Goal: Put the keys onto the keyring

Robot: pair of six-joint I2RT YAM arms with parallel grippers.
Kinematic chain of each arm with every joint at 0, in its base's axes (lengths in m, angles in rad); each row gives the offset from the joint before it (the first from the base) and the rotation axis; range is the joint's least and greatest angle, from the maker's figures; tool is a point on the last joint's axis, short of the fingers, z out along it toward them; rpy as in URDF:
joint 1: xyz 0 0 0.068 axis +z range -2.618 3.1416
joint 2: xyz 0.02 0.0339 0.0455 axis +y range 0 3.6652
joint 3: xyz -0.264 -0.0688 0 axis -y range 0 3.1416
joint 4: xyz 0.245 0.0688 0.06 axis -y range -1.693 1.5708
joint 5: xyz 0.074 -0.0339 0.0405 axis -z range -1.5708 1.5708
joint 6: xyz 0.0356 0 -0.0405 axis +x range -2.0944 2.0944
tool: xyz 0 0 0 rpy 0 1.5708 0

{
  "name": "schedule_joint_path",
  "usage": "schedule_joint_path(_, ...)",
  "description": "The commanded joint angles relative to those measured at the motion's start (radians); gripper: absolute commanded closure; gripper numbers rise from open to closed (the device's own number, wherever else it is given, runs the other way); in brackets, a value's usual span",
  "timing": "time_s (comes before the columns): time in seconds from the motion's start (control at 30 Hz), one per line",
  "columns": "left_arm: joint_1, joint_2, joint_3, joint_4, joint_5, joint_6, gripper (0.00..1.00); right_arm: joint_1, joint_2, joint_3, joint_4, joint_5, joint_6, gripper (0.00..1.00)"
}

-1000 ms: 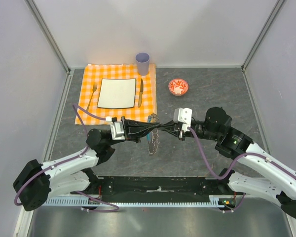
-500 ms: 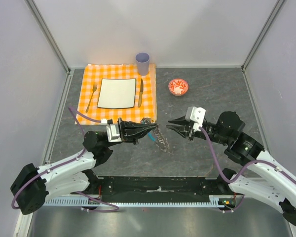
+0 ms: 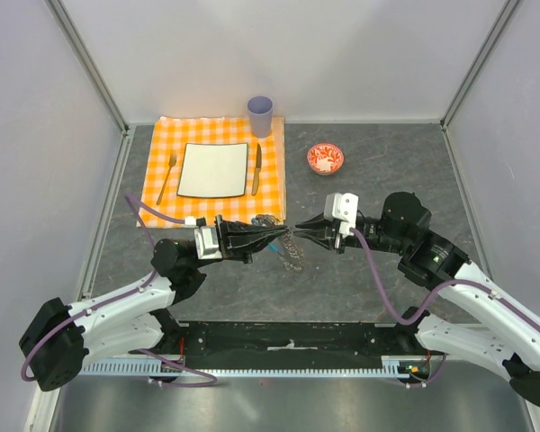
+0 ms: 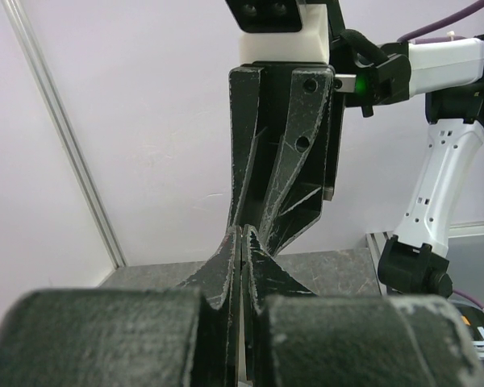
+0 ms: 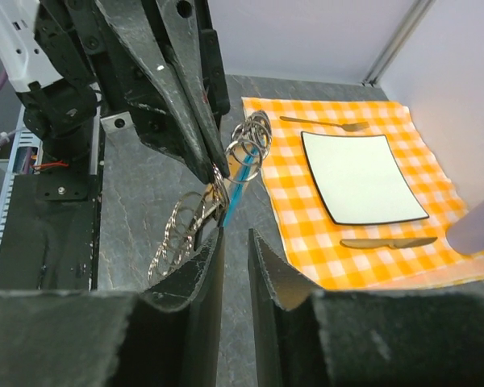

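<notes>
My left gripper (image 3: 284, 234) is shut on the keyring (image 3: 290, 251), a loop of grey metal rings with a blue plastic segment (image 5: 244, 179), and holds it above the grey table. In the right wrist view the rings (image 5: 181, 230) hang from the left fingertips (image 5: 212, 168). My right gripper (image 3: 299, 232) faces the left one tip to tip. Its jaws stand a narrow gap apart with nothing between them (image 5: 235, 239), just beside the blue segment. In the left wrist view my left gripper (image 4: 244, 232) is shut, with the right gripper's fingers (image 4: 284, 153) just beyond its tips. I cannot make out the key.
An orange checked cloth (image 3: 157, 200) at the back left carries a white plate (image 3: 214, 169), a fork (image 3: 168, 175) and a table knife (image 3: 256, 168). A purple cup (image 3: 260, 114) stands behind it. A red bowl (image 3: 325, 159) sits behind the right gripper.
A second ago both grippers met at the keyring. The right gripper then drew back to the right with its jaws open, and has now moved left again to the left gripper's tips, its jaws narrower.
</notes>
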Motion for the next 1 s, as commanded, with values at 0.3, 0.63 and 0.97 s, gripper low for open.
schedule_joint_path(0.3, -0.002, 0.005, 0.017, 0.059, 0.019, -0.014, 0.98, -0.002, 0.006, 0.069, 0.041, -0.085, -0.022, 0.76)
schedule_joint_path(0.63, -0.003, 0.009, 0.020, 0.057, 0.036, -0.019, 0.98, -0.003, 0.020, 0.089, 0.044, -0.113, -0.027, 0.78)
schedule_joint_path(0.97, -0.003, 0.003, 0.021, 0.013, 0.033, -0.002, 0.98, -0.003, 0.039, 0.096, 0.010, -0.070, -0.052, 1.00)
